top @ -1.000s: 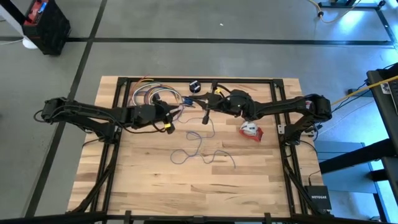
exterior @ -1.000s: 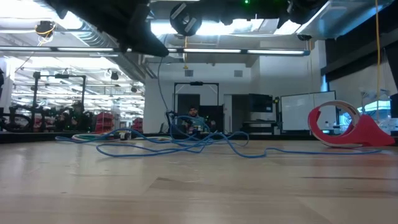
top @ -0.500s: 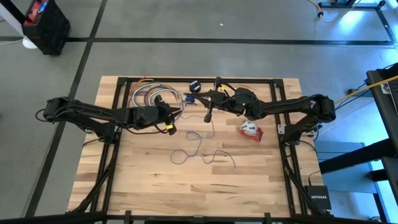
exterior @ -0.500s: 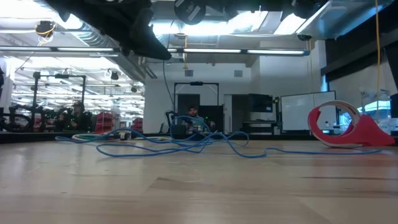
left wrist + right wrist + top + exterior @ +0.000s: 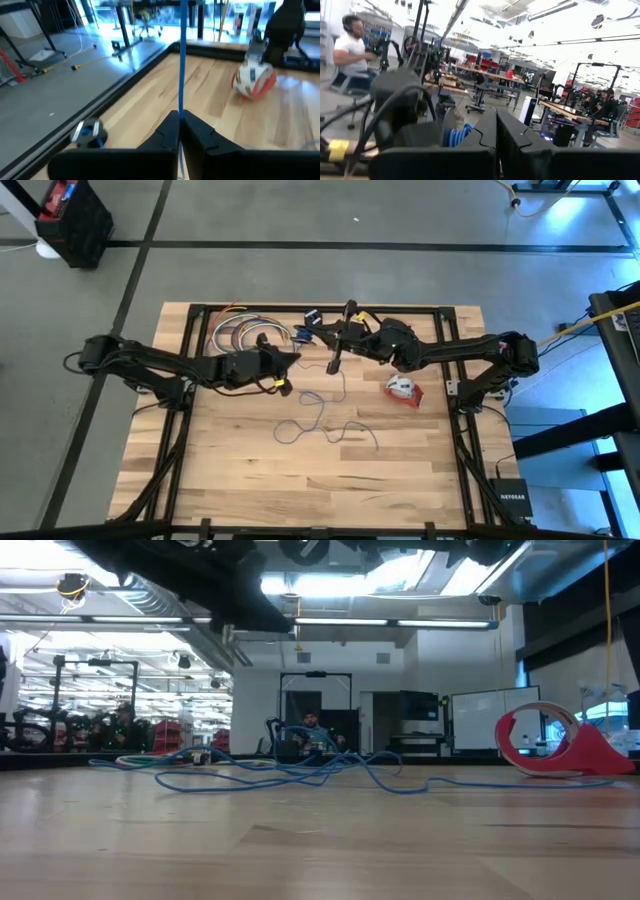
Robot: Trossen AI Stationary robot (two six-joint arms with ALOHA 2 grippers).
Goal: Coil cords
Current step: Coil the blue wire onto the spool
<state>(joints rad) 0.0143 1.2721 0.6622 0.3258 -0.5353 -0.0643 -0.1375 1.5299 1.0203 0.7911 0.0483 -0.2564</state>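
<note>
I count two arms over the table (image 5: 250, 480), each ending in one gripper: the left gripper (image 5: 296, 356) and the right gripper (image 5: 333, 366). I see one thin blue cord (image 5: 322, 418) snaking loose across the wood, one red-and-white tape dispenser (image 5: 403, 389), one small black puck (image 5: 313, 317) near the far edge, and one coil of multicoloured cables (image 5: 238, 334). In the right wrist view I count two people (image 5: 351, 55) seated in the room beyond.
</note>
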